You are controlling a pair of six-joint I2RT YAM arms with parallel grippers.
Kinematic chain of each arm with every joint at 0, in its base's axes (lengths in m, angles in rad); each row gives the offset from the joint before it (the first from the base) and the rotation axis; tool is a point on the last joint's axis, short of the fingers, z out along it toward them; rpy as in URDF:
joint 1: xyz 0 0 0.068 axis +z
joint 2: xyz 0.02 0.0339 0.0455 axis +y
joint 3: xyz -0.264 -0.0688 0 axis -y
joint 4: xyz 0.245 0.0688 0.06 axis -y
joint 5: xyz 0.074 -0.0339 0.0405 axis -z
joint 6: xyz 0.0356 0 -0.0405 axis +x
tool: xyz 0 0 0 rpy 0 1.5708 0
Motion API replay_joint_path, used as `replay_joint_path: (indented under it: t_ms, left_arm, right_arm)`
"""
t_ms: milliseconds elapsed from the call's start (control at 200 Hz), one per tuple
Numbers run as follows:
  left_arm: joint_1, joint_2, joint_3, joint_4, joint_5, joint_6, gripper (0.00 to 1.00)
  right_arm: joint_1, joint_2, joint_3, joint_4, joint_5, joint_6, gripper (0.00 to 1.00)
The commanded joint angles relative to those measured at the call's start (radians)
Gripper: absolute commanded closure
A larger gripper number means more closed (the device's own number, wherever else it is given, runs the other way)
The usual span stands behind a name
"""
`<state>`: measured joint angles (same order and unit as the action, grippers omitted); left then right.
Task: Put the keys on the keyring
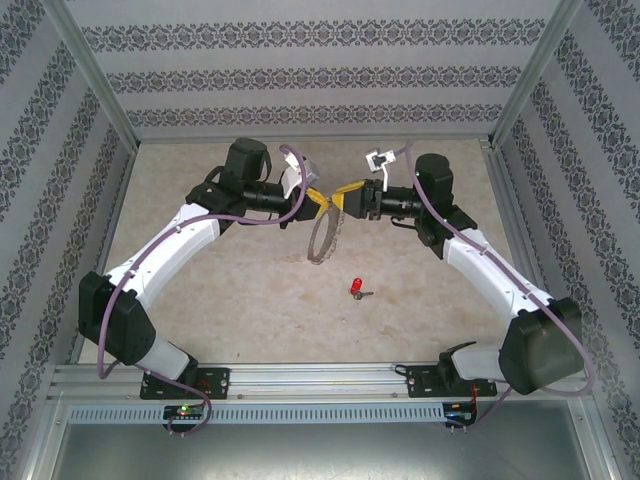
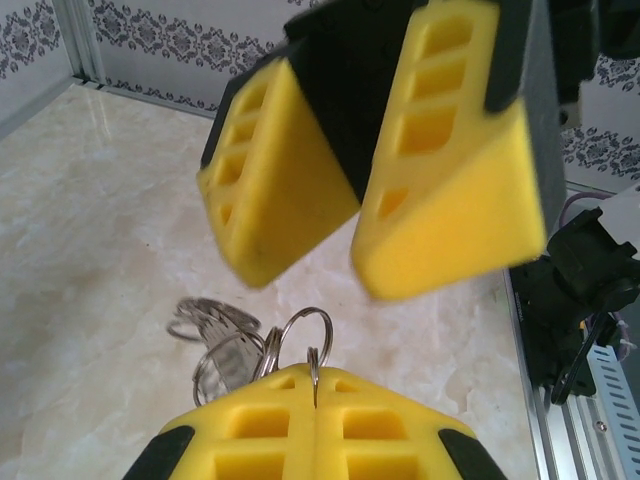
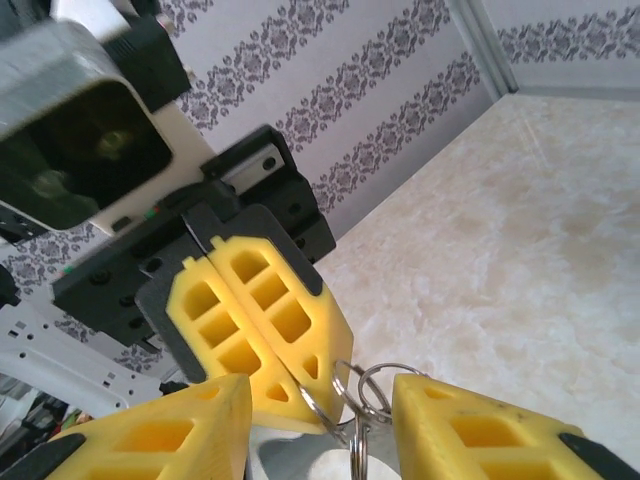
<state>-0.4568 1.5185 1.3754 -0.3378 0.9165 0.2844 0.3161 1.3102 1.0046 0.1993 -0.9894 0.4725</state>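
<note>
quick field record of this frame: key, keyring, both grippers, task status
keyring: wire loop fringed with small metal pieces, hanging below where the two grippers meet
key: red head, lying on the table, apart from the keyring, nearer the arm bases
left gripper: jaws shut on the keyring wire
right gripper: jaws open, one on either side of the rings
task status: key not yet on the keyring, neither gripper at it
</note>
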Motion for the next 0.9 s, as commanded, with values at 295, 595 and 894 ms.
replay_joint_path:
  t_ms: [295,595,894]
  left_arm:
    - [0.009,0.007,0.060,-0.011,0.040,-0.007,1.00]
    - [0.009,0.012,0.088,-0.033,0.063,-0.009,1.00]
    - [0.010,0.014,0.091,-0.041,0.104,-0.022,1.00]
  right_arm:
    - [0.004,-0.096,-0.028,0.013,-0.052,0.026,0.59]
    - [0.040,-0.042,-0.031,0.027,-0.061,0.022,0.67]
    - [0.036,-0.004,-0.022,0.037,-0.046,0.014,0.70]
